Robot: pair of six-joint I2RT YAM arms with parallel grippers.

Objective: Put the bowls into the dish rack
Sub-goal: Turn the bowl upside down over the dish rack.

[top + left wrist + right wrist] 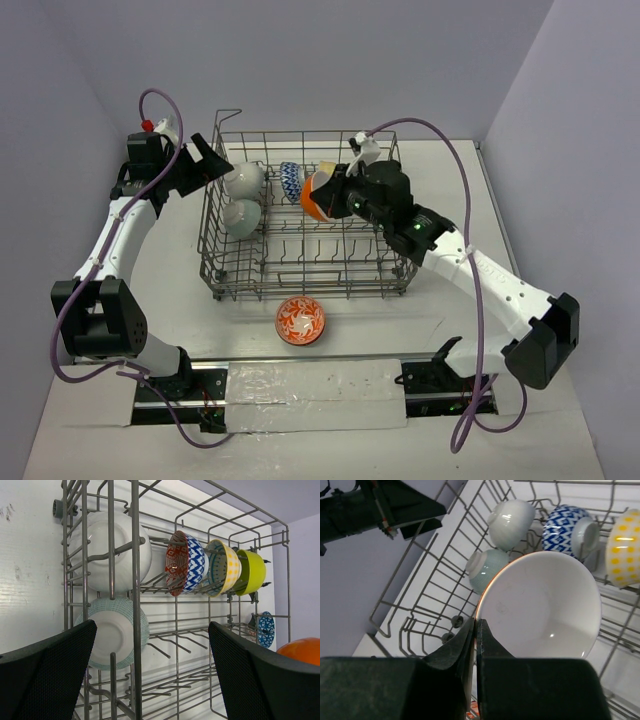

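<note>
Right gripper, jaws clamped on the rim of the orange bowl above the dish rack, should lower it on edge between free tines; left gripper hovers outside, jaws apart.

- Top view: bright, even light from above; only a faint soft shadow under the dish rack on the tabletop.
- Sheen on the clear tape patch in front of the rack.
- Left wrist view: rack wires sharp; left hand dark and soft near the lens; tabletop behind the rack washed out.
- Right wrist view: right hand underexposed and blurred; small glints on the orange bowl's white inside and on the yellow bowl in the rack.
</note>
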